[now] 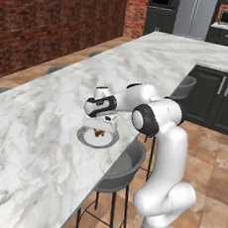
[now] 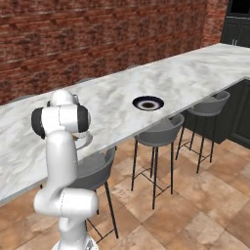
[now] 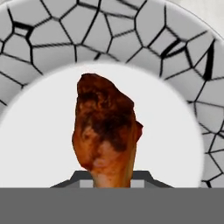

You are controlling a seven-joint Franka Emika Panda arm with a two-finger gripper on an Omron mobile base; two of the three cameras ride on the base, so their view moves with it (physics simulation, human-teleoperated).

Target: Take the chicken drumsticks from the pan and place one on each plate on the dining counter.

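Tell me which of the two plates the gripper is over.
The light grey plate with the crackle-patterned rim, under the gripper and drumstick. The dark plate sits apart, farther along the counter.

Veined marble table (image 1: pixel 44 128), smooth; grey plate (image 3: pixel 109 30) with a crackled rim (matt centre); drumstick (image 3: pixel 107 131) rough, browned.

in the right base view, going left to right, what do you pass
white robot arm with dark joints → grey round stool nearest the arm → dark navy round plate with a light centre → far grey stool
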